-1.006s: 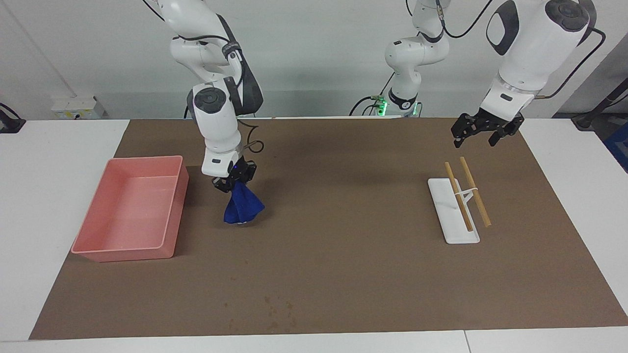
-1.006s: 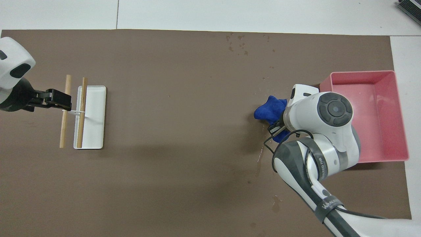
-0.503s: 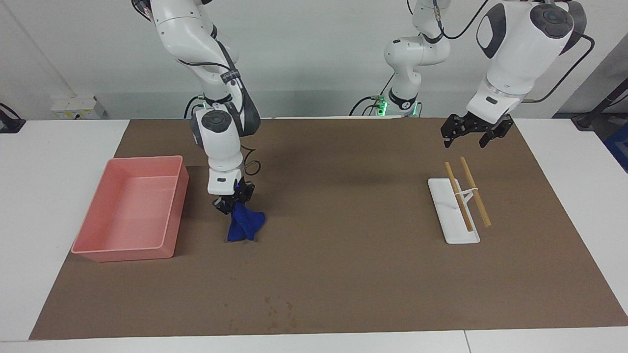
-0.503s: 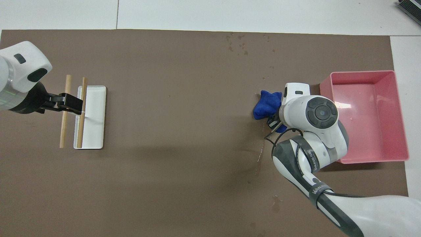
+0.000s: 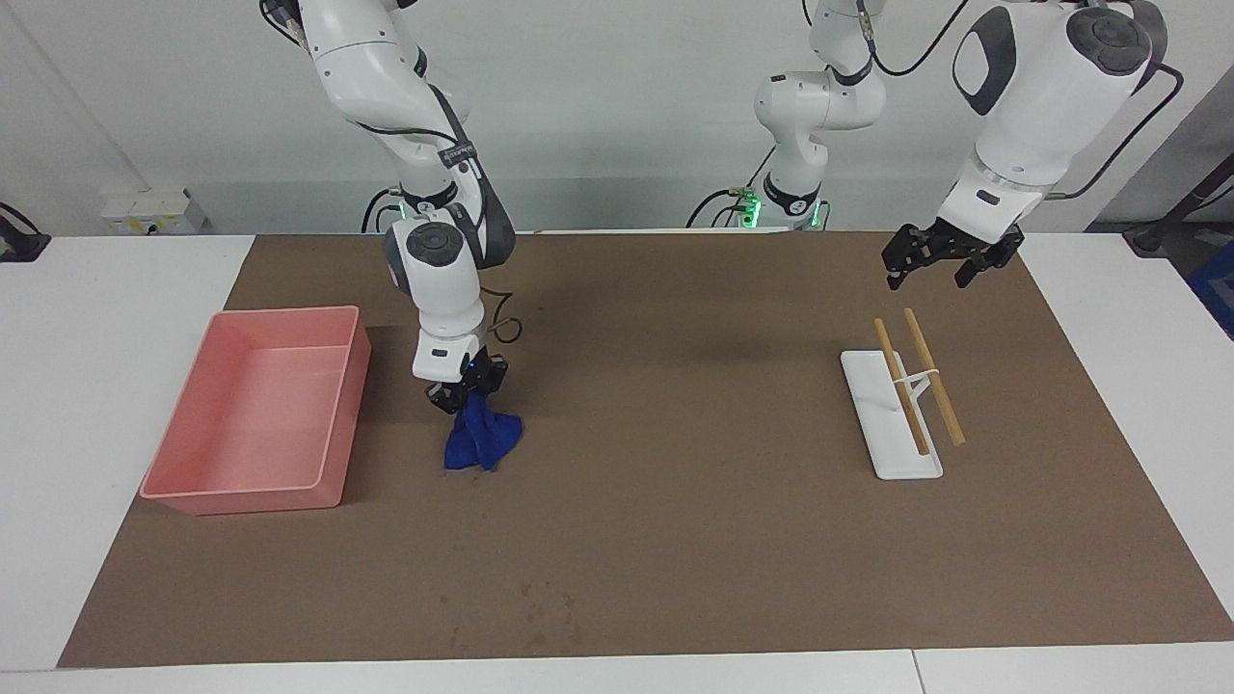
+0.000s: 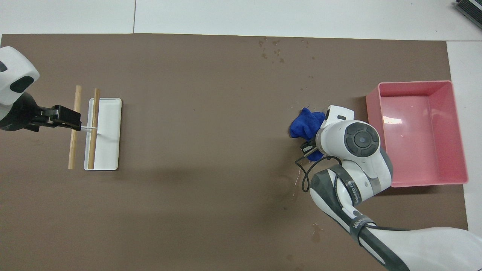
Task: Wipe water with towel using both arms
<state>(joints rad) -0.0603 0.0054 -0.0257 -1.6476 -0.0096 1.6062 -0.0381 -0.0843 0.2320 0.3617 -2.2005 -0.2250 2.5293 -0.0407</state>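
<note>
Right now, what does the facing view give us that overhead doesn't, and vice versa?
Facing only: the towel hangs bunched from the shut right end effector, its lower edge down at the mat; both arm bases and the wall; the open left end effector up in the air, clear of the wooden sticks.

Overhead only: the wet streaks on the mat nearer the robots than the towel; there the right arm's wrist hides its end effector.

Both: the pink tray, the white tray with sticks, the droplets at the mat's edge farthest from the robots.

Fuzzy cloth towel (image 5: 481,439); glossy pink plastic tray (image 5: 193,492); matt brown mat (image 5: 675,540).
</note>
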